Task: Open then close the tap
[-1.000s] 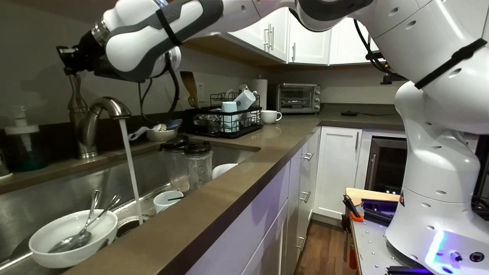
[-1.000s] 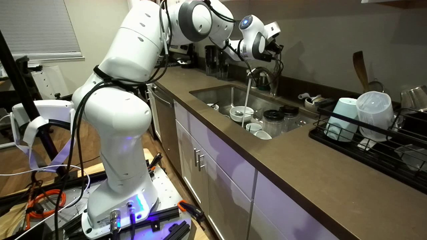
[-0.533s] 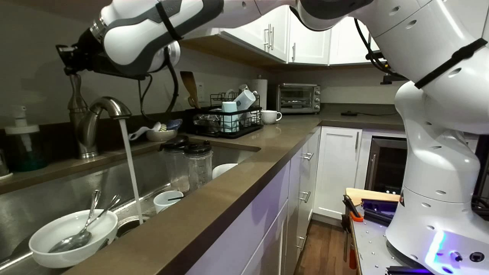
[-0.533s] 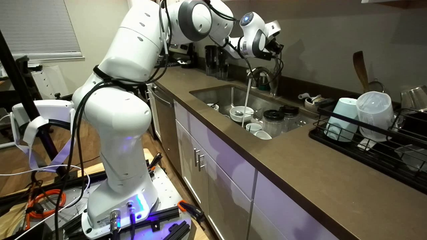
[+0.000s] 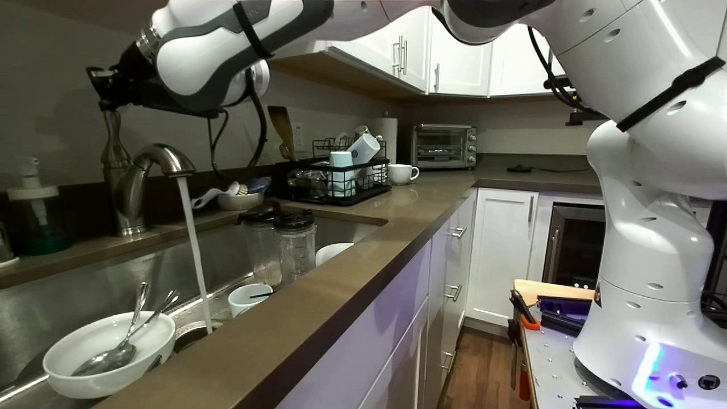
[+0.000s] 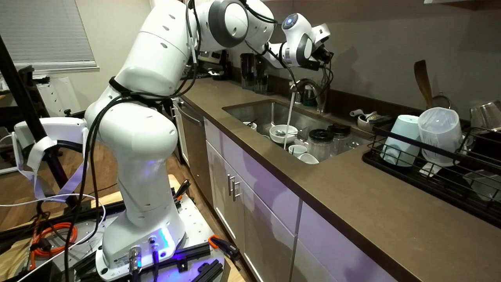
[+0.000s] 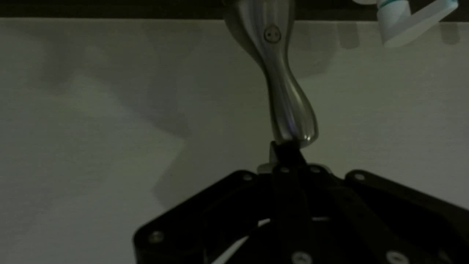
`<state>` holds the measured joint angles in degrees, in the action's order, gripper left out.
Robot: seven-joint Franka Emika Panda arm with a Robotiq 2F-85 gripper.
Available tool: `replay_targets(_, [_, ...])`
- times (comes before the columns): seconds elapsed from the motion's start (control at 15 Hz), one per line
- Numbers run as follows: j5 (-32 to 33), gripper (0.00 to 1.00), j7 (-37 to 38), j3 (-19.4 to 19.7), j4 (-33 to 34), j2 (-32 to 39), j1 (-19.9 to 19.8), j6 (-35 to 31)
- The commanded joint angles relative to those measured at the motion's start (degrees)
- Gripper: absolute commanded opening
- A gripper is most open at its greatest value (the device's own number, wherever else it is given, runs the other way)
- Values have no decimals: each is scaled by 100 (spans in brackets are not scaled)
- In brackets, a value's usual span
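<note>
Arm [image 6: 131,125], white: base [image 6: 135,229] before the cabinets [image 6: 270,211], links arching high over the surface [image 6: 344,196], wrist bent toward the wall above the sink [image 6: 256,113]. Fingers [image 7: 289,157]: closed together in one narrow tip, set at the free end of the lever [image 7: 280,73]; how firmly they bear on it we cannot tell. Tap [image 5: 126,193], brushed steel: behind the sink, lever upright, spout arched over the basin, water [image 5: 195,250] running.

Containers, near to far. In the sink we count one white bowl [image 5: 93,387] with two metal utensils [image 5: 116,355], one plainly a spoon; two white cups, each with a slim dark item [image 5: 261,295]; two clear jars [image 5: 298,250], black-lidded; one further white vessel [image 5: 334,251] just beside them. Behind: a pump bottle [image 5: 42,233], green at its foot; a small bowl [image 5: 241,201] with a white-handled brush [image 5: 218,193]. Farther along: a black rack [image 6: 411,181] holding a pale blue cup [image 6: 403,125], a translucent cup [image 6: 438,129] and more; beside it, a white mug [image 5: 401,174].

Obscured: white vessel and drain [image 5: 190,336], each partly behind the surface's edge; arm, cut off at the top in both exterior views; in the dim wrist view, a white angled piece [image 7: 410,29], cut off above, which we cannot identify.
</note>
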<state>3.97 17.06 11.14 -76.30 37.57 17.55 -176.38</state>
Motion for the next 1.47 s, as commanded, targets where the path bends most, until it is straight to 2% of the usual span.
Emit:
replay_targets(0.0, [70,2,-257,-175,-417,-331,-89,332])
replay_targets(0.13, [-40,2,-479,-422,-452,-399,-225,465])
replay_targets(0.53, [26,2,-710,-626,-419,-505,-400,1004])
replay_targets(0.93, [15,2,-679,-658,-582,-514,-449,621])
replay_targets(1.4, [25,3,-621,-610,-1171,-738,-444,144])
